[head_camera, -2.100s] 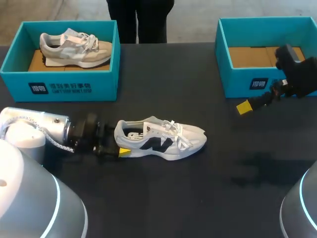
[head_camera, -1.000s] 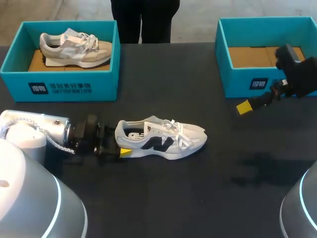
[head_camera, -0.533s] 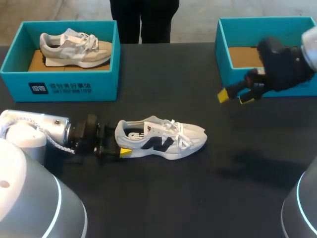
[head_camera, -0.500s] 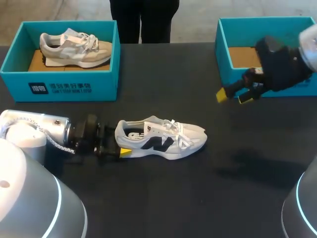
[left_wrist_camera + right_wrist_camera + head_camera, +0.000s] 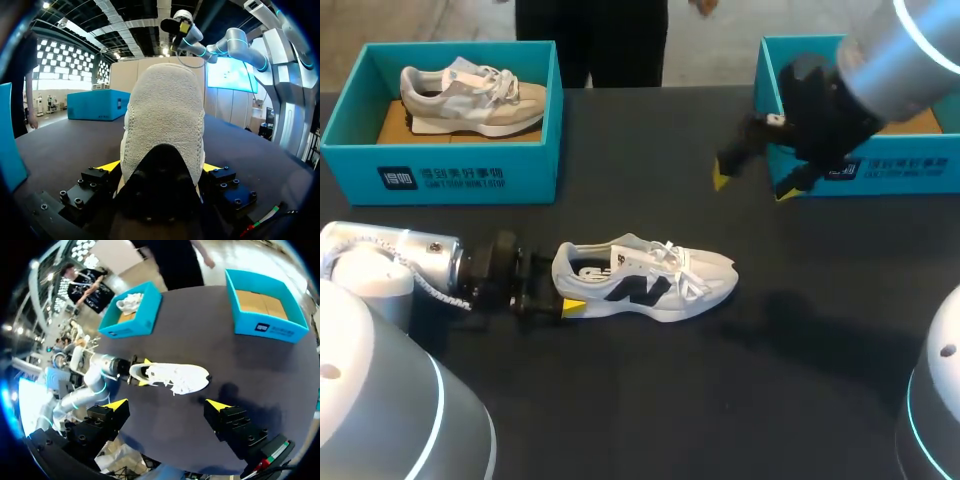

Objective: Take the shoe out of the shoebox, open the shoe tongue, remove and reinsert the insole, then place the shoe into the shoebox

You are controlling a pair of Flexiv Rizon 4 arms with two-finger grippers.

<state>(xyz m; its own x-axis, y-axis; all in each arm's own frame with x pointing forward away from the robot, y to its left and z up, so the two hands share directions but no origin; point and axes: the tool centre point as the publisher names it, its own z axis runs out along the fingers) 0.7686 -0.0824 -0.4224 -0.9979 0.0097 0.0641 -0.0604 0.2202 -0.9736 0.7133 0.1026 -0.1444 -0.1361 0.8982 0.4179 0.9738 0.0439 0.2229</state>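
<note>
The left gripper (image 5: 556,300) was clenched on the heel of the white sneaker (image 5: 650,280), one yellow tip on each side of it. In the left wrist view the suede heel (image 5: 165,115) filled the gap between the two fingers (image 5: 111,165) and touched both. The sneaker lay on its sole on the dark table (image 5: 620,400), near and left of the middle, with its toe to the right and its laces loose over the tongue.

The right gripper (image 5: 753,186) hung above the table, farther off and to the right of the sneaker, just in front of the right shoebox (image 5: 910,170). Its fingers were spread wide and held nothing. In the right wrist view the sneaker (image 5: 175,377) lay well ahead of that gripper (image 5: 166,405), on the table below it.

The right shoebox, teal, showed only a cardboard floor. The left shoebox (image 5: 460,175), at the far left, held a grey sneaker (image 5: 470,95).
</note>
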